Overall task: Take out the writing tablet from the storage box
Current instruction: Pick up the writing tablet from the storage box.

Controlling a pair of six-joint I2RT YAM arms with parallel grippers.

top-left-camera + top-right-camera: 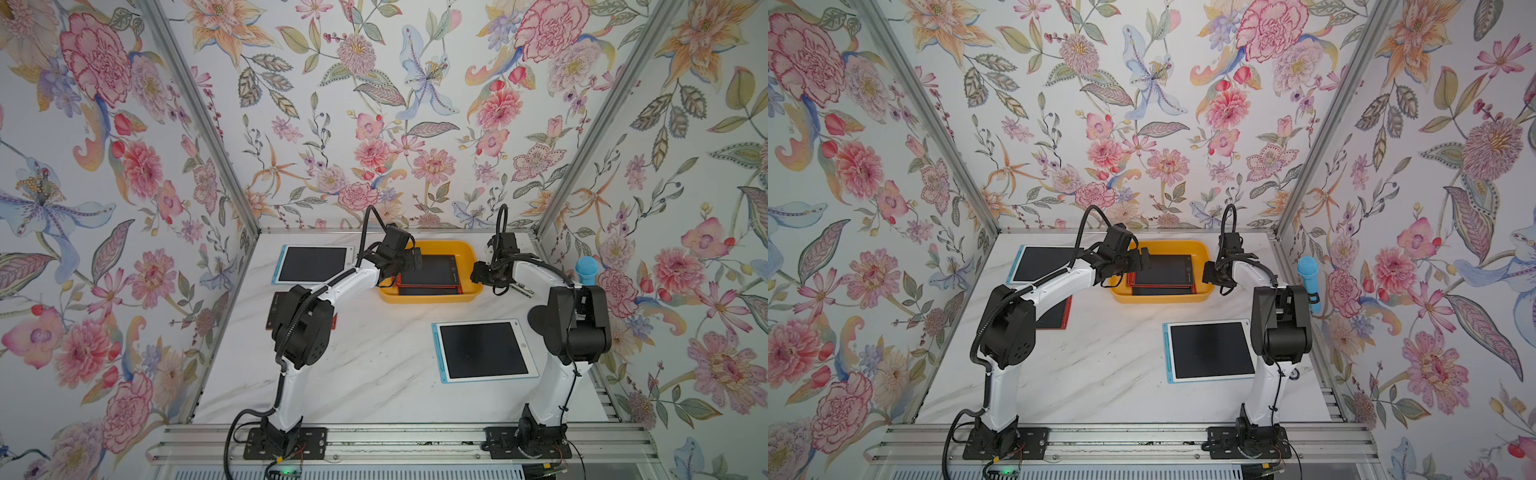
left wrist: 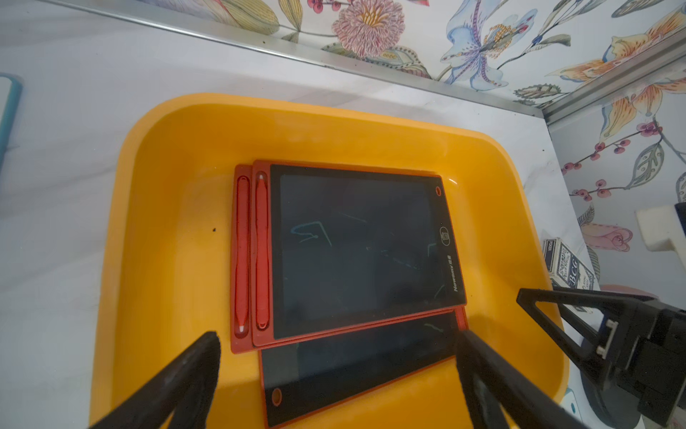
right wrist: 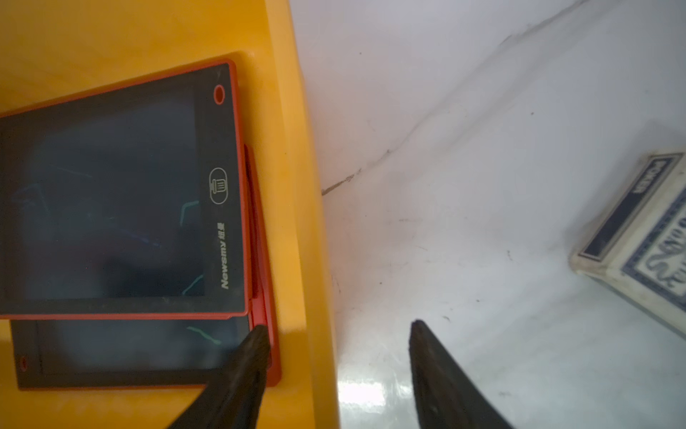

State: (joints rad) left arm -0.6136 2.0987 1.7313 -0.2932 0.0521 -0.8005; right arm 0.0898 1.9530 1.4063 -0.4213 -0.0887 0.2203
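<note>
The storage box is a yellow-orange tub at the back of the table, also in the left wrist view. Inside lies a stack of red-framed writing tablets with dark screens; the top one sits skewed over a lower one. My left gripper hovers wide open over the box's left part, holding nothing. My right gripper is open and straddles the box's right wall. Its inner fingertip is at the lower tablet's red edge, and the outer one is over the table.
Two blue-framed tablets lie on the table, one at the back left and one at the front right. A red tablet lies under my left arm. A pack of playing cards sits right of the box. A blue toy microphone stands by the right wall.
</note>
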